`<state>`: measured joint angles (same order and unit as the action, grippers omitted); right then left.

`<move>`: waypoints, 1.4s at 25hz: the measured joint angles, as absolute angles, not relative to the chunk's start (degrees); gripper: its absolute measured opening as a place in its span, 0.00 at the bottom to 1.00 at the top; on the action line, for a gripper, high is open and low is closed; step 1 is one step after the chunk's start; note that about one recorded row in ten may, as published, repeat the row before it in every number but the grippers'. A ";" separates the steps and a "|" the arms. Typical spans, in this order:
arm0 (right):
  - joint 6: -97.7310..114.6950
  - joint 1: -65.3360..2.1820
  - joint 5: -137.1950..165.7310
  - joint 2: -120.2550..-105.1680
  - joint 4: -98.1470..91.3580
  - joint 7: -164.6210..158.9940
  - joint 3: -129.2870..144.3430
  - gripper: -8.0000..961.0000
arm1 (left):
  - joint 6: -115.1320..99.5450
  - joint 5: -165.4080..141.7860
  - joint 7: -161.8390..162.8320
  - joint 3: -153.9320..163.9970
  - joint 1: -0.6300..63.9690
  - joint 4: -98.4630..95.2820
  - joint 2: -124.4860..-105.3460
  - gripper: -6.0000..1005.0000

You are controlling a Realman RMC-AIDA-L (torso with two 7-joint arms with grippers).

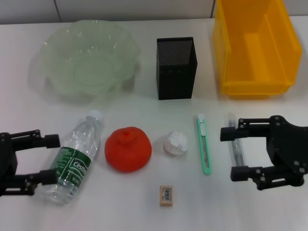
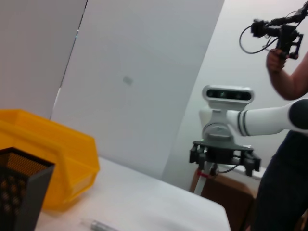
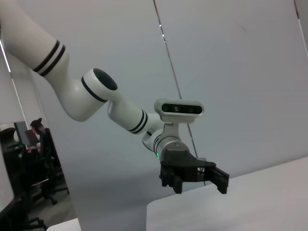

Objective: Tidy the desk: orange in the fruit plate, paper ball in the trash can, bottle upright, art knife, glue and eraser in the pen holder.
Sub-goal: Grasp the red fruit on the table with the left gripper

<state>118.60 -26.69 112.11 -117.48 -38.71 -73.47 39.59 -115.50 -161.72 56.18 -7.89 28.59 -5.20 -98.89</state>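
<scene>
I see a red-orange orange (image 1: 128, 148), a mint-green art knife (image 1: 204, 144), a yellow trash can (image 1: 255, 45), a black mesh pen holder (image 1: 175, 68), and a dark green label on the clear bottle (image 1: 73, 160).

The bottle (image 1: 72, 161) lies on its side at 8 o'clock on the surface (image 1: 144, 211). Its dark green label carries white lettering that appears to begin "Cest"; the remainder is unclear. The eraser (image 1: 166, 196) at 6 o'clock bears a barcode label; no digits are legible.

Bottle (image 1: 72, 161) on its side beside orange (image 1: 128, 148), fruit plate (image 1: 53, 67) behind.
</scene>
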 joint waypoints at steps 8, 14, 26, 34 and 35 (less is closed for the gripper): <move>116.08 -27.06 111.89 -118.89 -38.65 -73.47 39.61 0.80 | -115.50 -161.57 58.54 -7.95 32.74 -10.89 -102.90 0.79; 115.56 -27.06 111.83 -118.92 -38.67 -73.43 39.08 0.80 | -115.40 -161.19 58.58 -7.99 34.12 -11.68 -103.57 0.79; 112.43 -23.55 111.74 -118.29 -38.68 -73.39 30.10 0.80 | -112.66 -157.87 72.00 0.30 46.15 -35.65 -114.45 0.79; 109.90 -21.26 111.74 -117.46 -36.20 -72.91 25.47 0.80 | -99.11 -151.35 80.52 25.39 47.68 -39.35 -118.75 0.79; 109.69 -21.25 111.74 -117.40 -35.95 -72.78 25.45 0.80 | -99.11 -151.35 80.52 25.39 47.68 -39.35 -118.75 0.79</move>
